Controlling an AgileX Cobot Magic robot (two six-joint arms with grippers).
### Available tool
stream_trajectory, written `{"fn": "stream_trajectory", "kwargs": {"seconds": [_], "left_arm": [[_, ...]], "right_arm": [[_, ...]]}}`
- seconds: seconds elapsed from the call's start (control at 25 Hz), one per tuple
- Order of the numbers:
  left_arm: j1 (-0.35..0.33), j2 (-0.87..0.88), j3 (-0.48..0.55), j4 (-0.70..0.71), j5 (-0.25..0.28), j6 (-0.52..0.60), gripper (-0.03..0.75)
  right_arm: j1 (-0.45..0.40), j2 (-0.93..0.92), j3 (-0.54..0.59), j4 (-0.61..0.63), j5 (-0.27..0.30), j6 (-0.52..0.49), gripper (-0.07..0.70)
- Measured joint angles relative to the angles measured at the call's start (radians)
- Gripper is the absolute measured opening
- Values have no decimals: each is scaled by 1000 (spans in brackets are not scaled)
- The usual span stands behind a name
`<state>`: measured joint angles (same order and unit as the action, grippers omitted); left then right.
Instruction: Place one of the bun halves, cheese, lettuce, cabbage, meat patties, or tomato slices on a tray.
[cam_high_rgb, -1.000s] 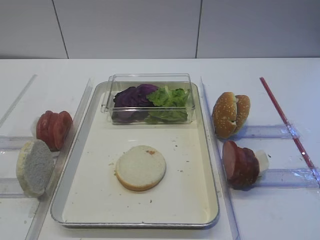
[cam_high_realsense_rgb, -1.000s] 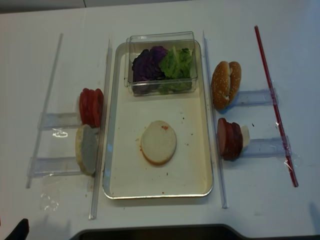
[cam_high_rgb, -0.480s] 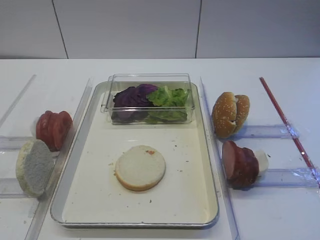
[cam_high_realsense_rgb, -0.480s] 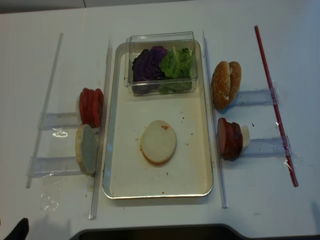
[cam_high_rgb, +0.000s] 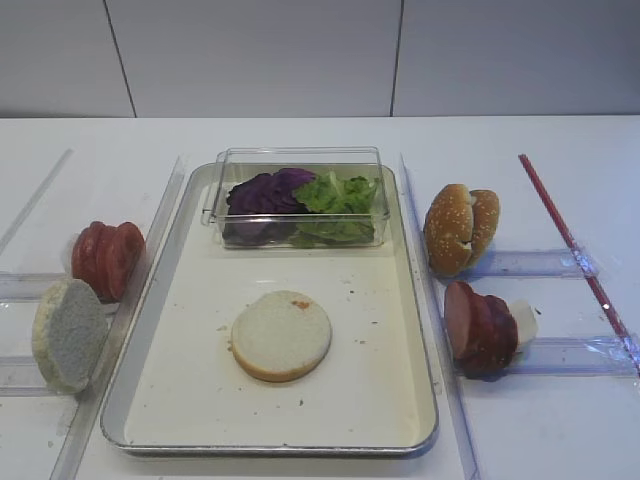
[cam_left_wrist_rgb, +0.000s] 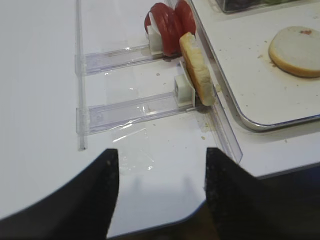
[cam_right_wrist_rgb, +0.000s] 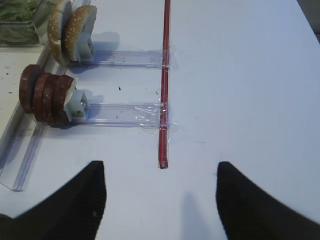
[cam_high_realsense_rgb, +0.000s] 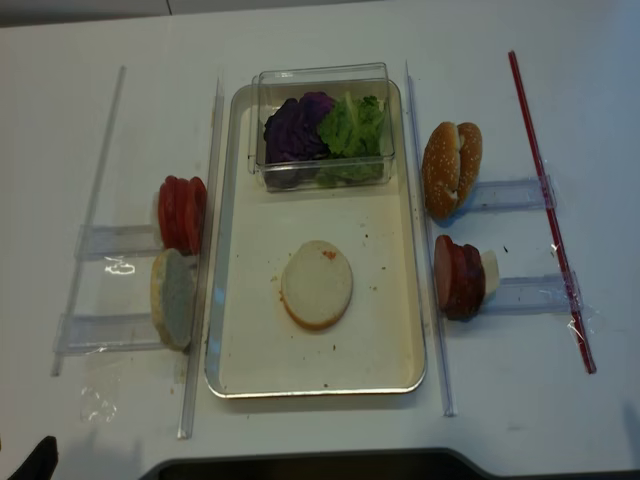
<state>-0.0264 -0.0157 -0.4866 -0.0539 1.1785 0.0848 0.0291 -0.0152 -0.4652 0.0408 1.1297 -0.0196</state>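
bun half (cam_high_rgb: 281, 336): lying flat, cut face up, near the middle of the tray (cam_high_rgb: 415, 330).
clear box (cam_high_rgb: 297, 195): sitting at the tray's far end, holding cabbage (cam_high_rgb: 262, 192) and lettuce (cam_high_rgb: 340, 192).
tomato slices (cam_high_rgb: 106, 258): standing on edge left of the tray.
meat patties (cam_high_rgb: 480, 326): standing on edge to its right.
left gripper (cam_left_wrist_rgb: 157, 192): hanging over bare table, fingers spread, grasping nothing.
right gripper (cam_right_wrist_rgb: 160, 197): fingers apart, empty.

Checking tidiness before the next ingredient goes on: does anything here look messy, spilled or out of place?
Only minor mess. The tray floor carries scattered crumbs, and the bun half lying flat on it has a small reddish smear on its white face. Crumbs also lie beside the upright bun half left of the tray.
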Motion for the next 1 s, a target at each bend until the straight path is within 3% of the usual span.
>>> {"fn": "stream_trajectory", "kwargs": {"seconds": [1.0], "left_arm": [[0, 0, 0, 0, 0, 0, 396]], "right_arm": [[0, 0, 0, 0, 0, 0, 507]]}}
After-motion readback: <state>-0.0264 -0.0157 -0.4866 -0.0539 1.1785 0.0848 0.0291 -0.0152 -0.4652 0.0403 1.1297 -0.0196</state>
